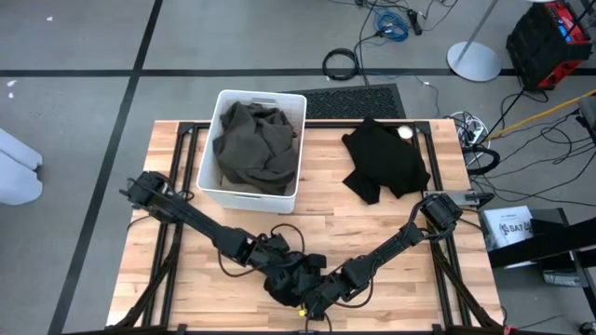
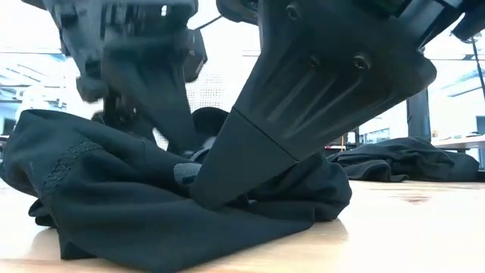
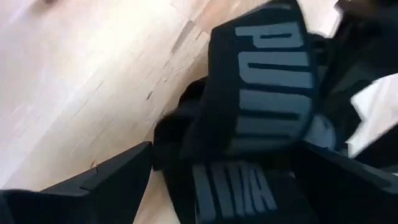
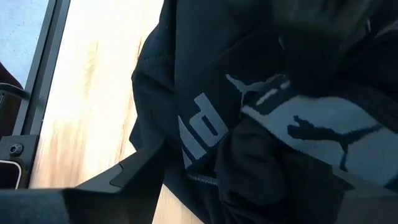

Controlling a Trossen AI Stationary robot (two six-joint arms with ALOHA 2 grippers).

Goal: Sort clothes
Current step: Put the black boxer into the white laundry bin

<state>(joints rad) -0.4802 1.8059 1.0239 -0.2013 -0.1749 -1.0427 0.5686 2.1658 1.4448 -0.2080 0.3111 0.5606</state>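
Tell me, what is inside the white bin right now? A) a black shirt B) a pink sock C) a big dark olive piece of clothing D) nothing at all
C: the high view shows a large dark olive garment crumpled inside the white bin, while the black clothes lie outside it on the table.

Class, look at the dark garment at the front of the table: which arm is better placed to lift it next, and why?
Probably either, slightly the left. Both tools sit at the dark garment, the left tool open with the waistband lettering between its fingers, the right tool open at its front edge, farther from the white bin.
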